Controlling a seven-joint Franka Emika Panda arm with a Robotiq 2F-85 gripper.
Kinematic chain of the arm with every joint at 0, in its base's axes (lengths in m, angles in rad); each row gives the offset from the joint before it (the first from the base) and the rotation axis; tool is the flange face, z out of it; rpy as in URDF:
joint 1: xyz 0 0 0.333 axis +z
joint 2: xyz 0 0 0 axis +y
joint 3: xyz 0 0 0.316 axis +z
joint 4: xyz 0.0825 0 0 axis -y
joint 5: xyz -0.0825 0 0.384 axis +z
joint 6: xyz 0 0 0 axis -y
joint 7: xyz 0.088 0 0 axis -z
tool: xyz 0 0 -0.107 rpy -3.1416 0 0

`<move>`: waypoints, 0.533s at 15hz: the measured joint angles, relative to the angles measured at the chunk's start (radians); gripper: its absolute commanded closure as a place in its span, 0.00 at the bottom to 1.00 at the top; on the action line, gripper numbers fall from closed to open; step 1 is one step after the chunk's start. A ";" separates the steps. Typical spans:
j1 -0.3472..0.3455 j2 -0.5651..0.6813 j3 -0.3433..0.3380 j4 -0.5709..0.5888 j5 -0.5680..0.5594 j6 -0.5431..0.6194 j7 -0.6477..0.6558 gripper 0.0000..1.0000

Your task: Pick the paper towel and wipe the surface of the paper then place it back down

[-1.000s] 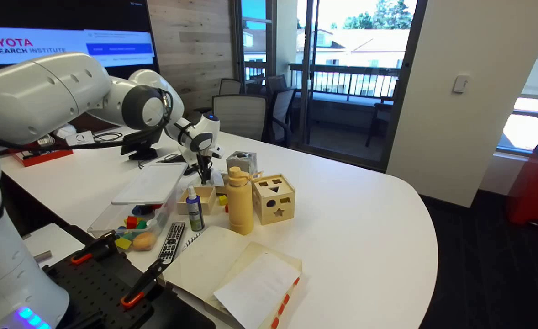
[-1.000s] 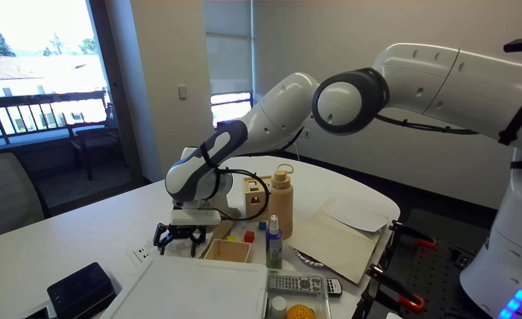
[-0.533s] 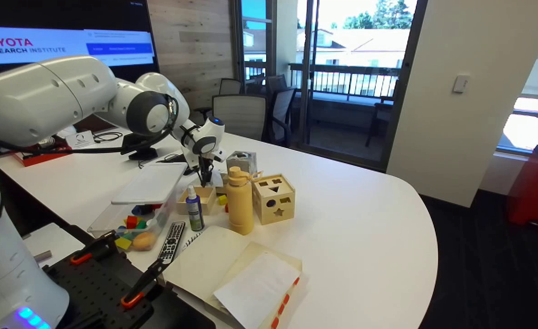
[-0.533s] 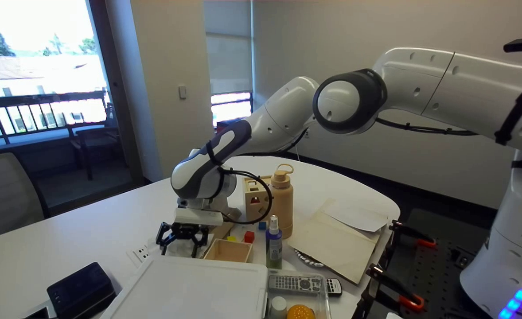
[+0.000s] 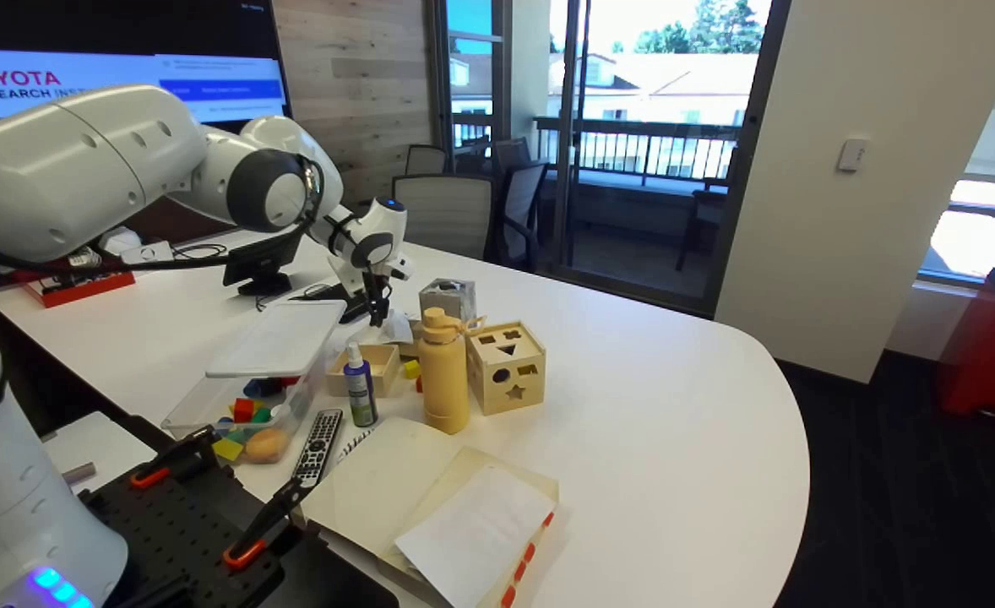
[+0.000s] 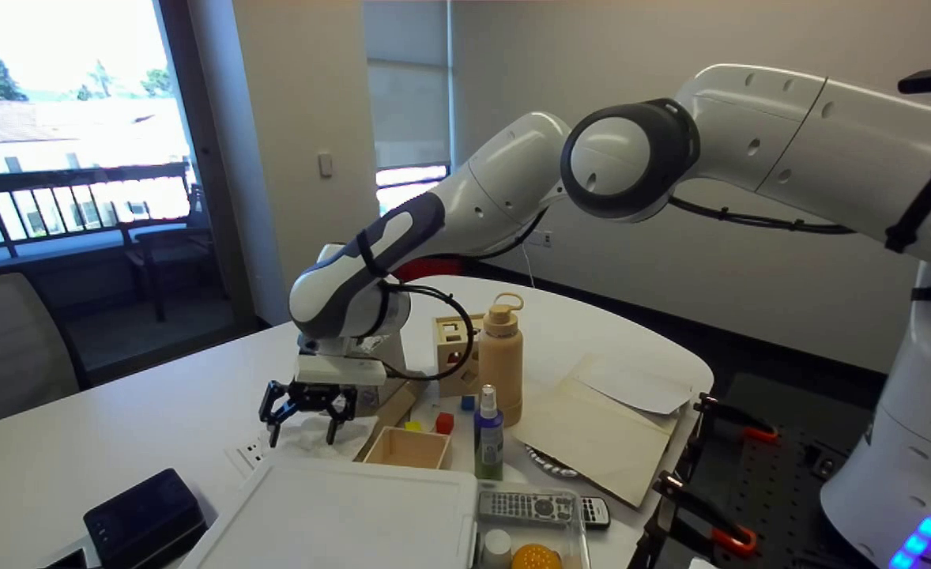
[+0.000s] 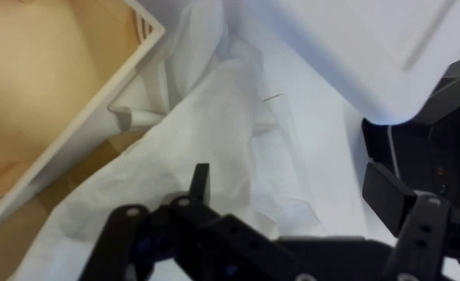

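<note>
Gripper (image 6: pixel 303 439) hangs over the rumpled paper towel (image 7: pixel 214 125), spread wide, nothing pinched; probably that wide to straddle soft folds. It's on the tabletop (image 6: pixel 62 427); in wrist view, wooden box (image 7: pixel 38 78) at its 10 o'clock, lid (image 7: pixel 355 50) at 2, so straight down looks the cleanest entry. Paper (image 6: pixel 592 442) lies at its 3 o'clock in an exterior view, well apart, part-covered by a white sheet (image 6: pixel 635 383).

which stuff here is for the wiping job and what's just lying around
For the job:
paper towel, crumpled white, partly beneath the open gripper
cream paper, the surface to wipe

Just lying about:
white sheet on the cream paper
water bottle
spray bottle
shape-sorter box
remote
wooden tray
</note>
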 measured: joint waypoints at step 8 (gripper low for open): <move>0.158 -0.297 -0.172 -0.142 -0.086 -0.112 0.166 0.00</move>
